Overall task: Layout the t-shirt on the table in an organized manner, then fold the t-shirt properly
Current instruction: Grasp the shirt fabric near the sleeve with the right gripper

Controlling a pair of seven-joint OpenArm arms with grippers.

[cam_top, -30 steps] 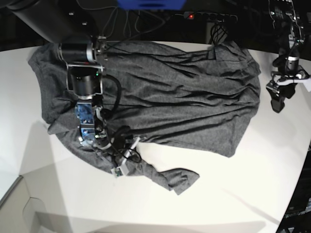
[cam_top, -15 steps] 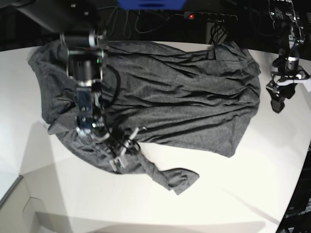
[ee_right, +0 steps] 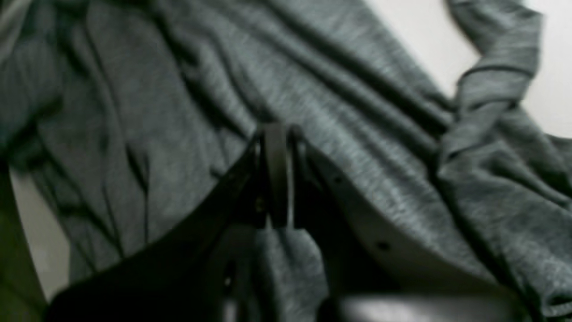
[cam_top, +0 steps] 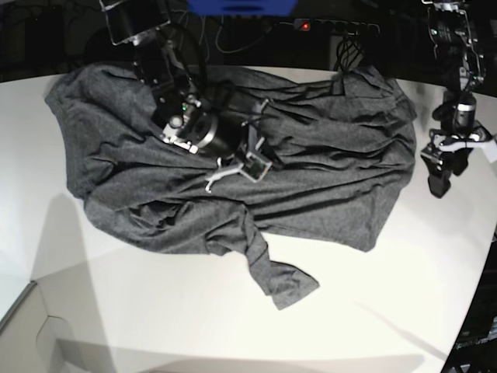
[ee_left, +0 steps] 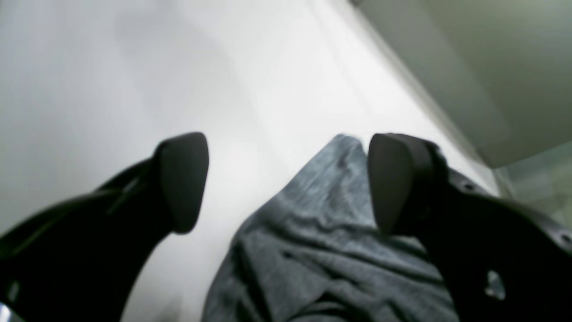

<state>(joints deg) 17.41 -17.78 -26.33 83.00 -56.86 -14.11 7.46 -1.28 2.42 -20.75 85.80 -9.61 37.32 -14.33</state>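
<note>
The dark grey t-shirt (cam_top: 311, 155) lies wrinkled and spread across the white table (cam_top: 155, 311), with one sleeve (cam_top: 283, 284) trailing toward the front. My right gripper (cam_top: 233, 167) hovers over the middle of the shirt. In the right wrist view that gripper (ee_right: 277, 174) has its fingers pressed together, and I see no cloth between the tips. My left gripper (cam_top: 437, 185) hangs open just off the shirt's right edge. In the left wrist view, the left gripper (ee_left: 286, 183) has its fingers wide apart, with a corner of the t-shirt (ee_left: 330, 232) lying below them.
Black cables and a power strip (cam_top: 334, 27) run along the table's back edge. The curved table edge (cam_top: 474, 311) falls away at the right. A low white ledge (cam_top: 23, 326) sits at the front left corner.
My right arm has left the shirt's front hem and swung up over the shirt's middle, jaws closing. The front hem and sleeve have shifted a little. My left arm has barely moved.
</note>
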